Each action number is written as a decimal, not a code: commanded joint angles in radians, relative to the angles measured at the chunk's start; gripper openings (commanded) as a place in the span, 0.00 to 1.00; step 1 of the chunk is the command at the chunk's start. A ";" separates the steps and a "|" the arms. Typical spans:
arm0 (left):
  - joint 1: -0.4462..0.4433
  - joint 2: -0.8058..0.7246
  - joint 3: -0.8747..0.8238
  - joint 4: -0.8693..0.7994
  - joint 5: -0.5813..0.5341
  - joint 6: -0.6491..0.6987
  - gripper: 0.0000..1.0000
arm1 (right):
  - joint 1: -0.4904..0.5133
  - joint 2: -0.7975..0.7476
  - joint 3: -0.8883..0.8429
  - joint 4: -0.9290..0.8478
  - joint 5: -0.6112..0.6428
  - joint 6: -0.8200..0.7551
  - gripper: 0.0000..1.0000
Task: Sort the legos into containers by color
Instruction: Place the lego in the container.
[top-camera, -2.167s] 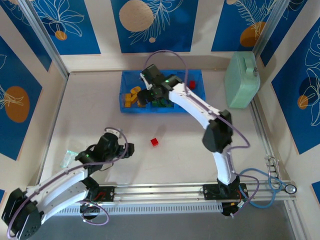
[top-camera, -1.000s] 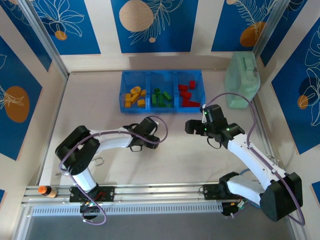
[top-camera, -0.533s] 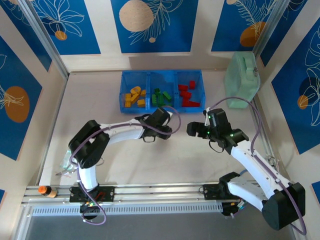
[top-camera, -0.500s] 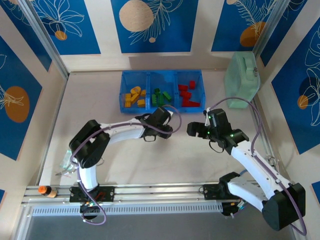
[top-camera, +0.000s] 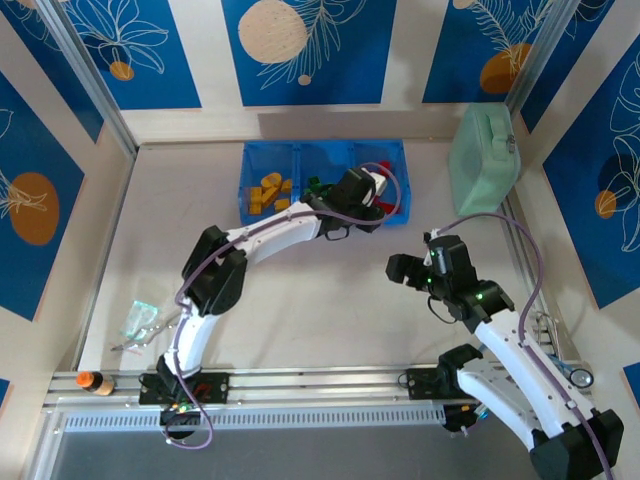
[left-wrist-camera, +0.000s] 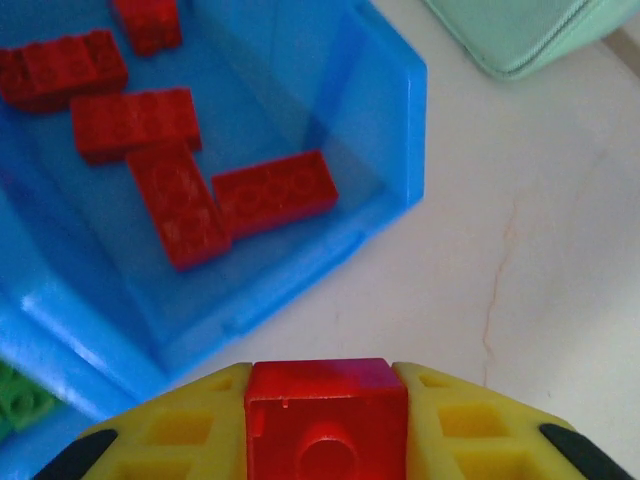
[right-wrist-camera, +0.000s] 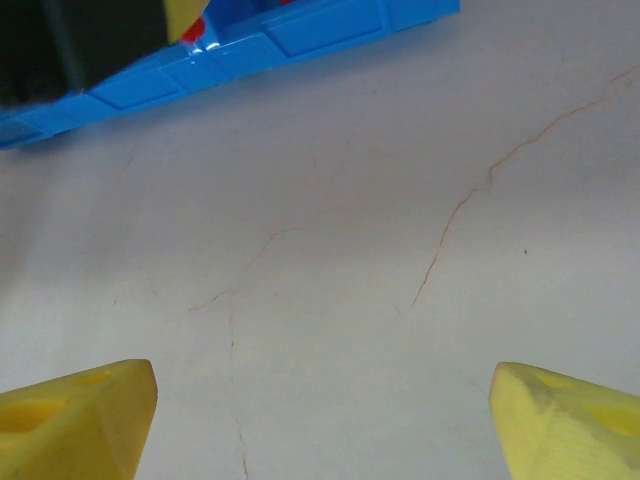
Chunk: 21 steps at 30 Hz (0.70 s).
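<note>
**Left wrist view: one red lego clamped at the tray's red compartment**

Left wrist view. My left jaws were clamped on a single red lego (left-wrist-camera: 323, 410), pinched between my two yellow fingers (left-wrist-camera: 170, 440) with a stud facing the camera. Beyond it lay the blue tray (left-wrist-camera: 405, 120). Its right compartment held five visible red legos (left-wrist-camera: 272, 192), all lying flat. Green legos (left-wrist-camera: 18, 398) showed in the middle compartment, at the frame's left edge. A mint-green case (left-wrist-camera: 520, 35) sat on the worktop (left-wrist-camera: 520, 280) past the tray's corner, apart from it.

Top external view. My left arm (top-camera: 270, 232) was stretched out to the tray's right compartment. Yellow-orange legos (top-camera: 268, 190) lay in the left compartment.

Right wrist view. My right jaws stood wide apart with nothing between them. They hung over bare worktop, with the tray's near wall along the upper edge.
</note>
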 joint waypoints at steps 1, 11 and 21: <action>0.034 0.086 0.134 -0.081 0.007 0.032 0.30 | -0.004 -0.011 -0.001 -0.032 0.002 0.016 0.86; 0.076 0.219 0.339 -0.094 -0.033 0.052 0.31 | -0.003 -0.039 -0.039 -0.027 -0.024 0.028 0.87; 0.109 0.297 0.496 -0.126 -0.034 0.058 0.60 | -0.003 -0.043 -0.028 -0.015 -0.060 0.016 0.87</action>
